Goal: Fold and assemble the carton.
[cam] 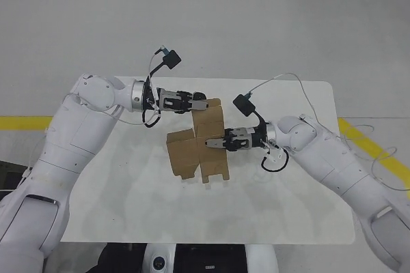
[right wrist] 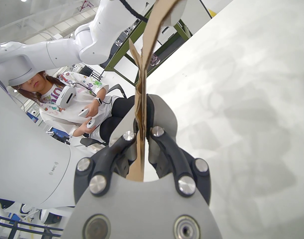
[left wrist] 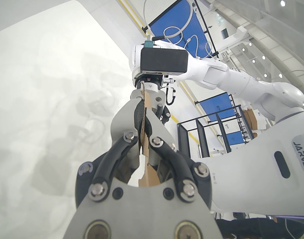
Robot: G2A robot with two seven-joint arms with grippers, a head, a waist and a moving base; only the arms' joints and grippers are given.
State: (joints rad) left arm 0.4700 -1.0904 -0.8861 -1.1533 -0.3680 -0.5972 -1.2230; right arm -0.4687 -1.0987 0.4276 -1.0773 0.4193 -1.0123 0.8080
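A flat brown cardboard carton (cam: pixel 199 145) hangs above the white table (cam: pixel 109 205), held between both arms. My left gripper (cam: pixel 203 101) is shut on the carton's far upper edge; in the left wrist view the cardboard (left wrist: pixel 144 125) runs edge-on between its fingers (left wrist: pixel 127 118). My right gripper (cam: pixel 212 144) is shut on the carton's right side near the middle; the right wrist view shows the cardboard sheet (right wrist: pixel 152 38) edge-on, pinched between the pads and bending away upward. Flaps stick out along the carton's lower edge.
The white table's surface (right wrist: pixel 241 75) lies below the carton with room on all sides. A yellow floor line (cam: pixel 14 123) runs past both ends of the table.
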